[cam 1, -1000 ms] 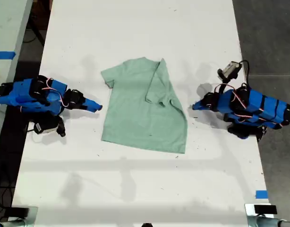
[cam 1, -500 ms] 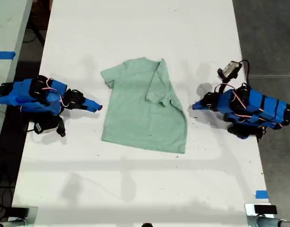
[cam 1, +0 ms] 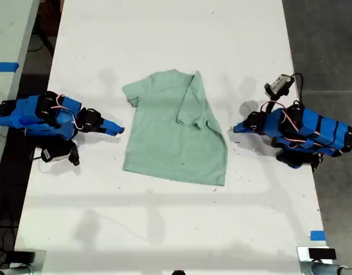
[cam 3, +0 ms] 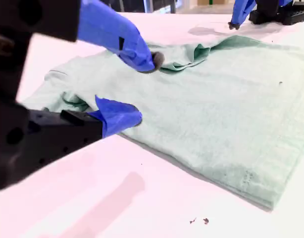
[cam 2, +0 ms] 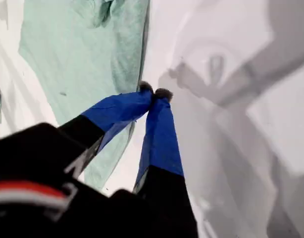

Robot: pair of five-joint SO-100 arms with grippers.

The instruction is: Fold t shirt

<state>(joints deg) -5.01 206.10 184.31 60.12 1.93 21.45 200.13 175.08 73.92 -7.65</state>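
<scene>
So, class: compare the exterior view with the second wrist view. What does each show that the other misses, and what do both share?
Only the exterior view shows the whole outline of the pale mint-green cloth t-shirt, one sleeve folded in over it, plus the small blue tape strip and the dark floor. Only the second wrist view shows my second pincer close up, jaws apart at the shirt's edge. Both share the shirt, the white table and my first pincer beyond the shirt.

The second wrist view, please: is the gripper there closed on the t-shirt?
No, my second gripper is open, its fingertips apart and holding nothing, just short of the t-shirt.
</scene>
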